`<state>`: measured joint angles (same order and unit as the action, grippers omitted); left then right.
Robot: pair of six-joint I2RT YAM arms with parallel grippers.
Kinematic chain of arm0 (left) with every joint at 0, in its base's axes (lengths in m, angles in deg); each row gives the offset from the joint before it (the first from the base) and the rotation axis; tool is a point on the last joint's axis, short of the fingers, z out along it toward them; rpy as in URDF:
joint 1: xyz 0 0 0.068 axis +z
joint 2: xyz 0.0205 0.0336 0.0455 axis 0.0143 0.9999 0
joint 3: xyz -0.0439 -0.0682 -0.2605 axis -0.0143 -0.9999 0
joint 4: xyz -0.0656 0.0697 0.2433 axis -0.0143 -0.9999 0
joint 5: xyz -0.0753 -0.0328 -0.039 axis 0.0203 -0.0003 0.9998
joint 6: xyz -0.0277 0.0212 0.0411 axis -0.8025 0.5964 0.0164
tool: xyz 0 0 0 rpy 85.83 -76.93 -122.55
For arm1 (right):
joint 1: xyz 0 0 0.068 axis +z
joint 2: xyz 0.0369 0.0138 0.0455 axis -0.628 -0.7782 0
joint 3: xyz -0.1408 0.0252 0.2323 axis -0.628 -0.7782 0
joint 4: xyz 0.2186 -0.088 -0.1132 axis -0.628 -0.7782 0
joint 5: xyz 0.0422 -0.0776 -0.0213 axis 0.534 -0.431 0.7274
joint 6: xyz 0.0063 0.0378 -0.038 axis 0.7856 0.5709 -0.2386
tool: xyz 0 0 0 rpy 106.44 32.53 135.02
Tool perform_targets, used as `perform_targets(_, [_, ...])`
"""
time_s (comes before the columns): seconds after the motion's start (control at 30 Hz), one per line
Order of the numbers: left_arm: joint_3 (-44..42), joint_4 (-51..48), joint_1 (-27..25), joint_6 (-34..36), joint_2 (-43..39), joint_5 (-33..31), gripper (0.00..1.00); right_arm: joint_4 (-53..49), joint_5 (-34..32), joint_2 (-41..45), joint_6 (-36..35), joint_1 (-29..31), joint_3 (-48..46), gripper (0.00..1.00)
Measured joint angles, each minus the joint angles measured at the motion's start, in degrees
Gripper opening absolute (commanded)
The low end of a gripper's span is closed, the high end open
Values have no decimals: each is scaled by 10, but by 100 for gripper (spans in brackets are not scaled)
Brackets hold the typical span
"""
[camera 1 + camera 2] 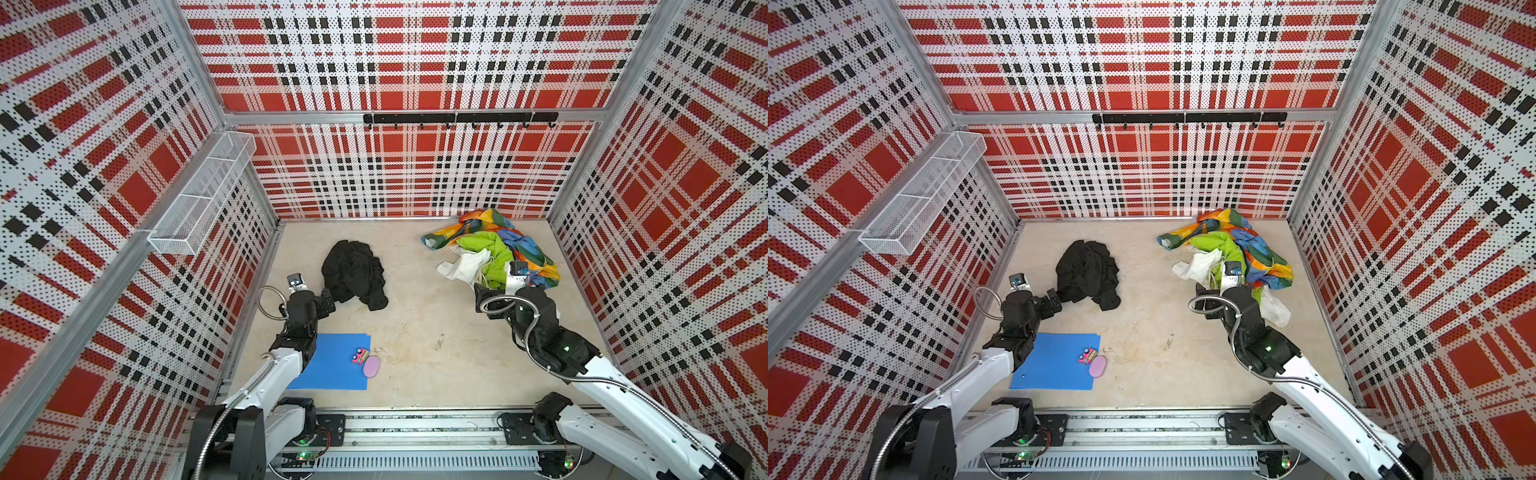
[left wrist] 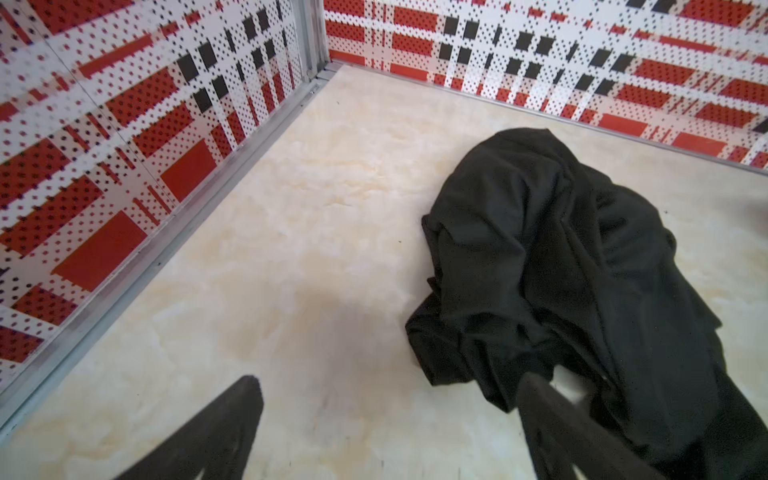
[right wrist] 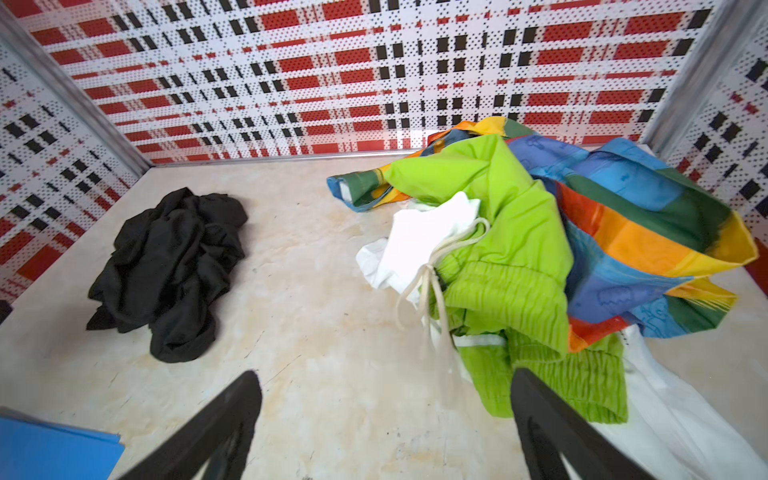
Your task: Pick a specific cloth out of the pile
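Farthest left of the pile [image 1: 494,249], the left gripper [image 2: 388,388] stands apart and empty; nearer the pile yet well clear of it, the black cloth [image 1: 353,274] lies alone on the table [image 1: 415,324], judged already picked out; at the pile's near edge the right gripper [image 3: 384,386] is likewise apart, empty.

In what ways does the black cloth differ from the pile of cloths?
The black cloth is one plain piece; the pile mixes rainbow, lime green and white pieces. The black cloth lies alone on the left part of the table; the pile sits in the back corner and spreads wider. Both are crumpled on the table.
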<state>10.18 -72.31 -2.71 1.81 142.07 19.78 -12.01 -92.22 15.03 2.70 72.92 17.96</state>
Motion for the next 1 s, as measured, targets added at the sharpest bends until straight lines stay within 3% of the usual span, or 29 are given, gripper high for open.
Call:
perform_targets(0.4, [-62,260,-1,78,125,31,99,-8,0,-7,-20,-114,0,100])
perform_targets(0.6, [-61,370,12,102,176,63,99,42,17,-24,-32,-175,-34,100])
perform_targets(0.77, [-63,477,20,110,265,83,99,91,29,-54,-39,-218,-68,100])
perform_targets(1.0, [-56,503,30,113,289,123,99,204,55,-103,-64,-297,-125,100])
